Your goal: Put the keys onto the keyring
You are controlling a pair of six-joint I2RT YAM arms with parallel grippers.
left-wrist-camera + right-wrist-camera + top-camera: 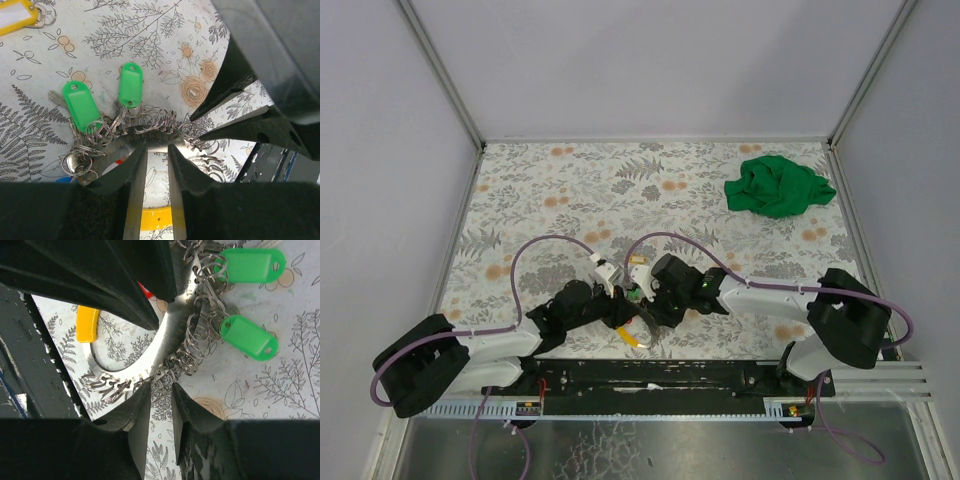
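Observation:
The keyring [125, 132] is a flat silvery band crowded with small split rings, lying between both arms near the table's front [643, 326]. Two keys with bright green tags [81, 104] [131, 84] hang from it. My left gripper [155, 147] is slightly open at the band's inner edge. My right gripper [162, 385] is closing near a small split ring [168, 374] at the band's outer edge [175, 325]. A yellow sleeve covers part of the ring, and a red tag is by it. Another key with a yellow tag [15, 15] lies loose on the table.
A crumpled green cloth [778, 185] lies at the back right of the floral tabletop [570, 200]. White walls enclose the table on three sides. The black mounting rail [650, 375] runs along the near edge.

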